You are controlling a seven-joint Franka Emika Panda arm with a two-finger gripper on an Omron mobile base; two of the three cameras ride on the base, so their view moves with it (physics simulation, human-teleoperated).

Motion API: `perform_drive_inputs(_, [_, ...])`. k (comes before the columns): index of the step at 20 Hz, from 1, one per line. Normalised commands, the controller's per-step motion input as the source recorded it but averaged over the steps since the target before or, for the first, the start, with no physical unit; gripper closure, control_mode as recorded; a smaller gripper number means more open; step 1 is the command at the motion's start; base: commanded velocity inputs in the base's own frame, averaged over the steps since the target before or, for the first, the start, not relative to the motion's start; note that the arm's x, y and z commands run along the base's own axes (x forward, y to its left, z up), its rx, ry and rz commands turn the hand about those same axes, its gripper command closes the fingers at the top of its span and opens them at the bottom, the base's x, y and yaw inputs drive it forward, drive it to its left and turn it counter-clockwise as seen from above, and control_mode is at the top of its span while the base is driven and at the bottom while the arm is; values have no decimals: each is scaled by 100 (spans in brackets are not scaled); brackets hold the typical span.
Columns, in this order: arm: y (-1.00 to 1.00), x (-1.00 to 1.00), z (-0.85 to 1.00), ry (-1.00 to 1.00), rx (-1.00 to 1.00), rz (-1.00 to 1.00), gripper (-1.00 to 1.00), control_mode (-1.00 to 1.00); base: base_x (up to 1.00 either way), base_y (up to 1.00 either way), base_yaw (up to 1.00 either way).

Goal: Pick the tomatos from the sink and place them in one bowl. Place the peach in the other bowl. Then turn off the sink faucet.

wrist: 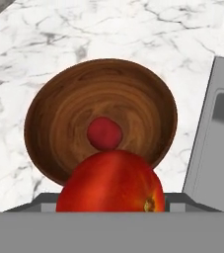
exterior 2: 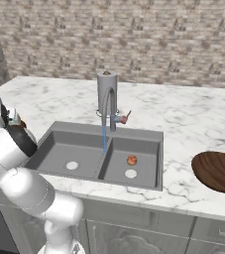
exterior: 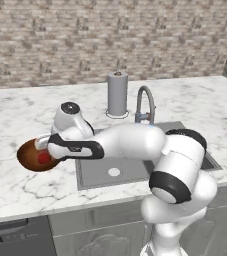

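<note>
While gripping a glossy red round tomato [wrist: 111, 182], the two-finger gripper [wrist: 111, 210] hangs over a reddish-brown wooden bowl [wrist: 54, 113].
One tomato [wrist: 104, 134] lies inside; releasing comes next.

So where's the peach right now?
The peach lies in the sink's right basin in the right base view, just above the white drain, right of the faucet's running stream.

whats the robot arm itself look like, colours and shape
The arm is made of thick, rounded, glossy white segments, bulging at the joints. Black bands ring the joints, most plainly at the big elbow, and a black stripe runs along the forearm near the wrist. A round dark grey cap tops the wrist. No loose cables are visible. The claw is white with two grey fingers.
</note>
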Motion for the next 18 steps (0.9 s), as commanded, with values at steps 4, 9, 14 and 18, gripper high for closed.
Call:
perform_drive_inputs(4, [21, 25, -8, 0, 0, -5, 100, -100, 0, 0, 0])
perform_drive_inputs(9, [26, 31, -16, 0, 0, -5, 100, -100, 0, 0, 0])
perform_drive_inputs(14, [26, 33, -22, 0, -1, -5, 100, -100, 0, 0, 0])
perform_drive_inputs(18, [23, 30, -10, 0, 0, -6, -100, -100, 0, 0, 0])
